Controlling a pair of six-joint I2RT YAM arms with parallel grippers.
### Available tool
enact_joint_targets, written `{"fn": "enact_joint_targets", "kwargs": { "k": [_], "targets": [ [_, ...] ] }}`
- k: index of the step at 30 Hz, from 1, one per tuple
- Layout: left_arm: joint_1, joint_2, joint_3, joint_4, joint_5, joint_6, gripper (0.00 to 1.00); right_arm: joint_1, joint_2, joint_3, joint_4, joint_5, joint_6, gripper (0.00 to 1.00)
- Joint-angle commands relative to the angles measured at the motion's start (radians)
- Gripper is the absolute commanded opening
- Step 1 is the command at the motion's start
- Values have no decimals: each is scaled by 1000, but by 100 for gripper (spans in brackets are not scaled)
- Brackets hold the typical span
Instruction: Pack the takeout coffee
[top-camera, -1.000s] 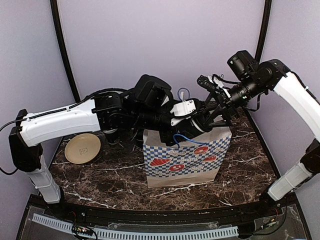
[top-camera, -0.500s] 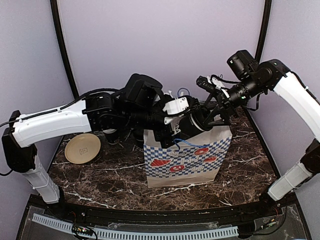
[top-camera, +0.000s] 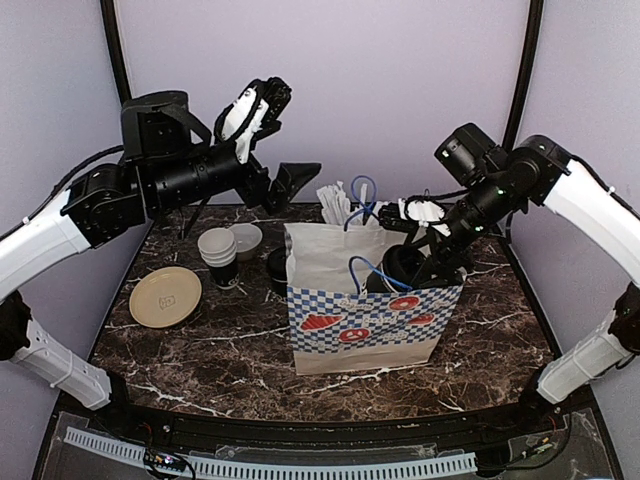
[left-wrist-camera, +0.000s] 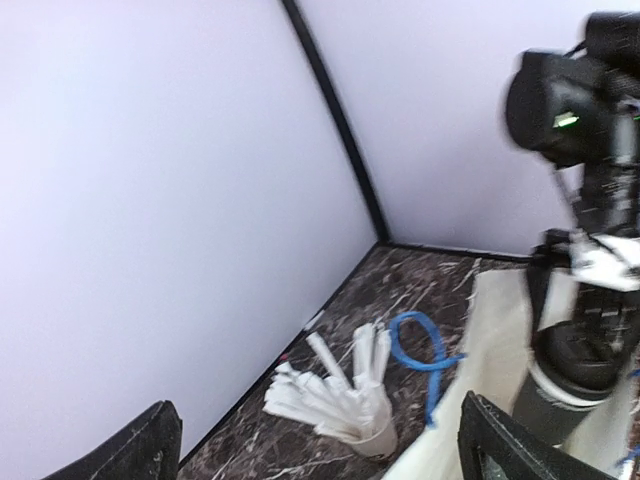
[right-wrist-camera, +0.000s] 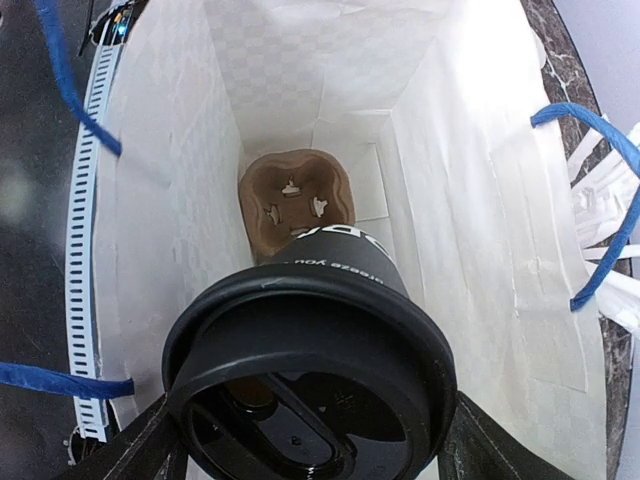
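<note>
I grasp the takeout coffee in my right end effector above the bag's cardboard carrier; left end effector released.

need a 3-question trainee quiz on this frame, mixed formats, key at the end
1. True or false: the right gripper holds the black lidded paper cup over the open white paper bag with blue checks.
2. What lies at the bag's bottom? A tan plate; B brown pulp cup carrier; C white straws.
3. Fill in: the left gripper, high and away from the bag, is ____.
Key: 1 true; 2 B; 3 open.
</note>
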Motion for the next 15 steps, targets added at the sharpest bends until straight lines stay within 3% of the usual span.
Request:
{"fn": "enact_joint_targets", "kwargs": {
  "k": [1, 15],
  "targets": [
    [106, 51, -48, 58, -108, -90, 99, 59, -57, 2, -42, 89, -85, 67],
    [227, 73, -149, 189, -93, -148, 99, 329, -6, 0, -146, 246, -96, 69]
  ]
}}
